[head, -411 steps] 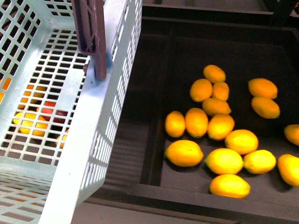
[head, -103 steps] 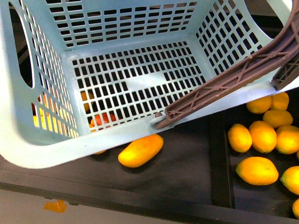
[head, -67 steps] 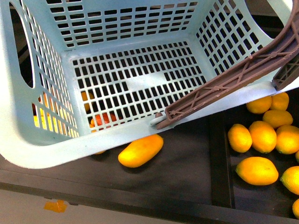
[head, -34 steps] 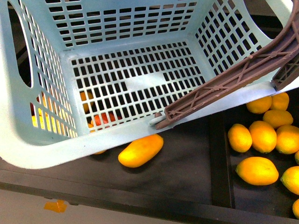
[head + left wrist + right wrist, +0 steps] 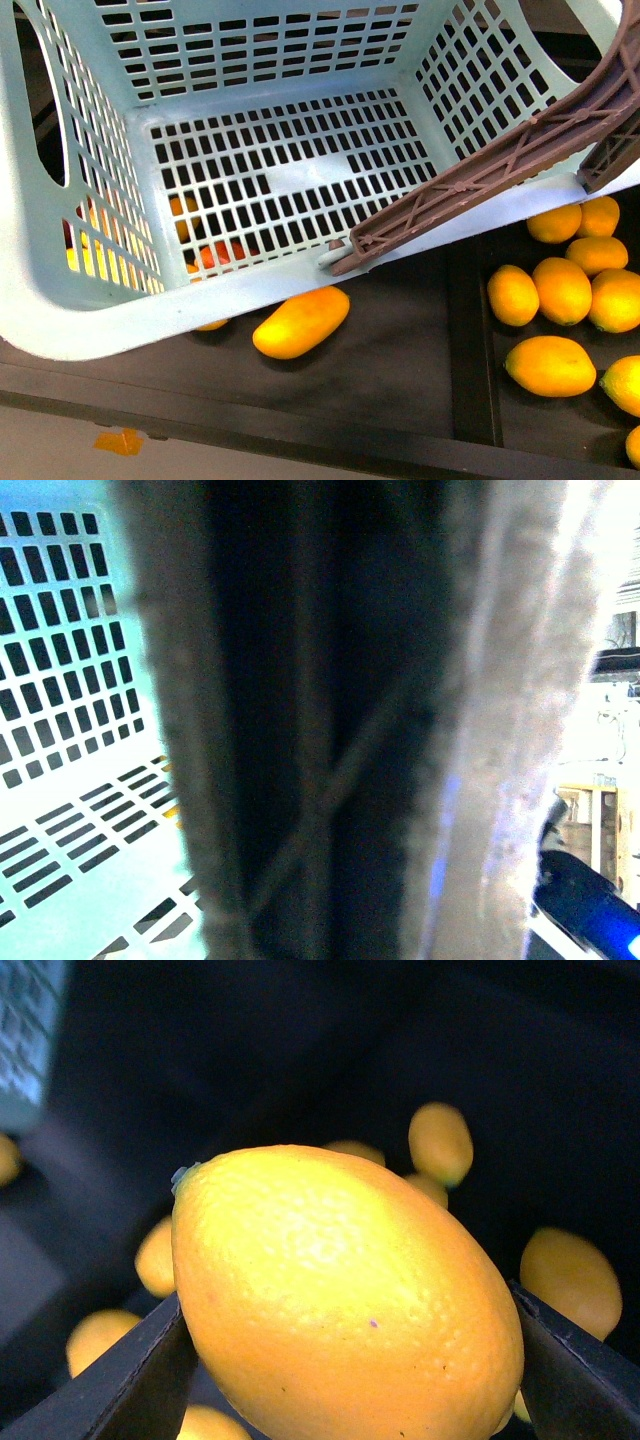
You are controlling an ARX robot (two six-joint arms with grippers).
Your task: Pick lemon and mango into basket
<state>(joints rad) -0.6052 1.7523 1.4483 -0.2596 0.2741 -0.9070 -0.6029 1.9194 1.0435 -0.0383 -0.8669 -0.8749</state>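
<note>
Hanging tilted over the dark tray (image 5: 400,400), the basket (image 5: 90,320) is showing only its bare slotted floor, with its brown handle (image 5: 480,180) crossing the 3 o'clock corner. The mango (image 5: 300,322) is lying in the tray compartment at the basket's 6 o'clock, its long axis running from 8 to 2 o'clock. Loose lemons (image 5: 550,365) are sitting in the compartment at the mango's 3 o'clock. The right gripper (image 5: 345,1360) is clamping the lemon (image 5: 340,1280), whose long axis is running roughly from finger to finger. I cannot tell how the left pincer is standing.
</note>
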